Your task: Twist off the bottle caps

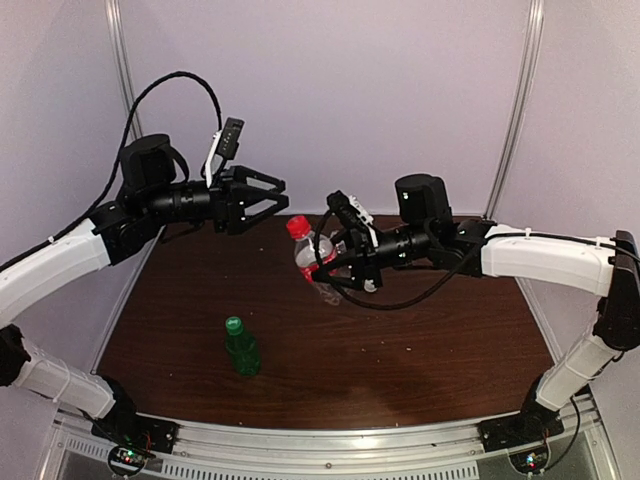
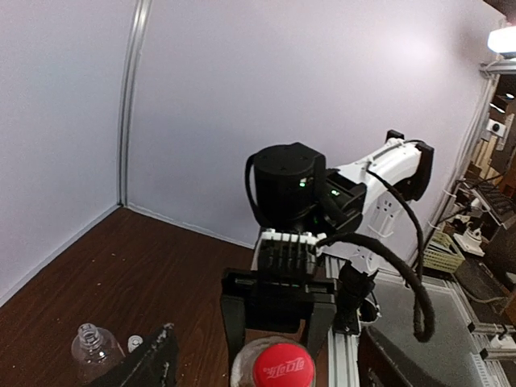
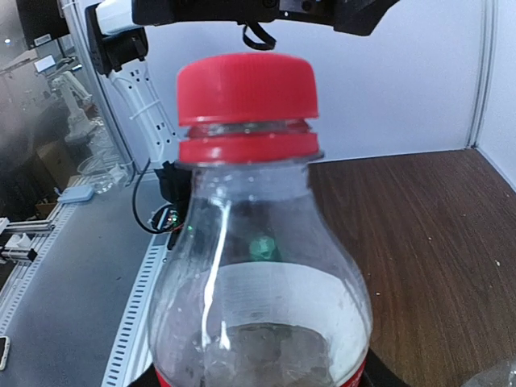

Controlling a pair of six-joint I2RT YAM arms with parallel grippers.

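Red-capped bottle (image 3: 258,266) clamped in right hand (image 1: 335,268), left hand (image 1: 283,197) spread open near cap (image 1: 298,227), green bottle (image 1: 241,346) standing apart

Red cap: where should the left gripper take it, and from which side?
Grip the red cap on its round side wall, above the red ring, with the fingers on opposite sides. The right gripper holds the clear bottle tilted, its cap toward the open left gripper, whose camera looks onto the cap's top face. So probably come in along that axis, from the cap's top end.
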